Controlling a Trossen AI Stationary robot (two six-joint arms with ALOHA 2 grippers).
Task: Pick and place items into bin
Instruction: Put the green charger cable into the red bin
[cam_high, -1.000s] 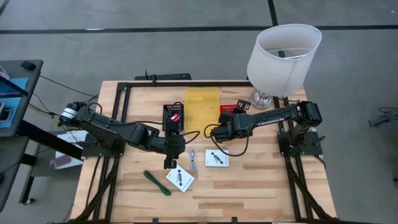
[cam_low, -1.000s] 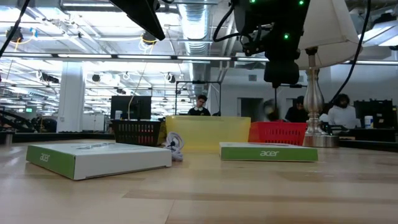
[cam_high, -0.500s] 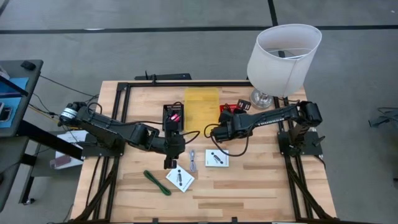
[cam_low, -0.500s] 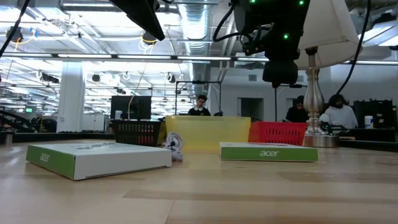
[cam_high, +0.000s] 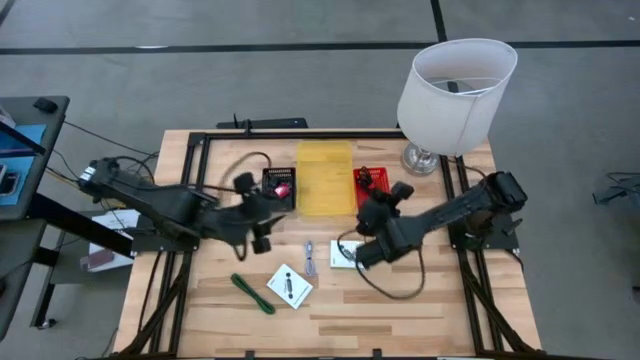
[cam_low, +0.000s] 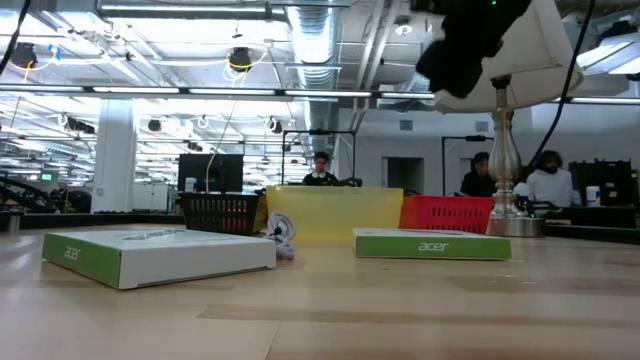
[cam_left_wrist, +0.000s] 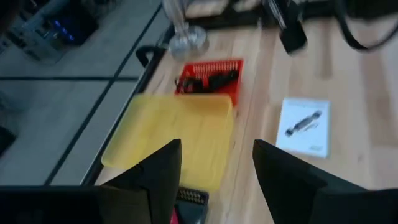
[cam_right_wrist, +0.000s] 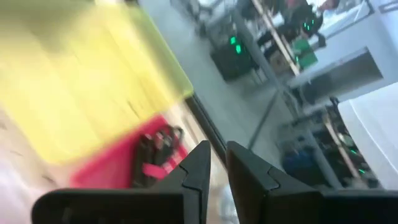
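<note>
Lay on the table's (cam_high: 420, 300) near half, all outside the bins: a white box with a black mark (cam_high: 290, 287) near centre; another white box (cam_high: 343, 254) to its right, half hidden under the right arm; a pale cord (cam_high: 310, 257) between the two; a green stick (cam_high: 252, 293) to the left. Read "acer" on the green edges of both boxes (cam_low: 158, 255) (cam_low: 432, 245) in the low view.

Stood in a row at the far side: a black basket (cam_high: 279, 184) with a pink item inside, a yellow bin (cam_high: 324, 178) in the middle, a red basket (cam_high: 372, 181) with dark items inside.

Hovered just left of the black basket: left gripper (cam_left_wrist: 214, 165), fingers parted, holding nothing. Hovered just in front of the red basket: right gripper (cam_right_wrist: 216, 163), fingers nearly together with a narrow slit between, nothing seen in them.

Stood at the far right corner: a white-shaded lamp (cam_high: 455, 82). Sat beyond the table in the low view: people (cam_low: 548, 180) at desks.
</note>
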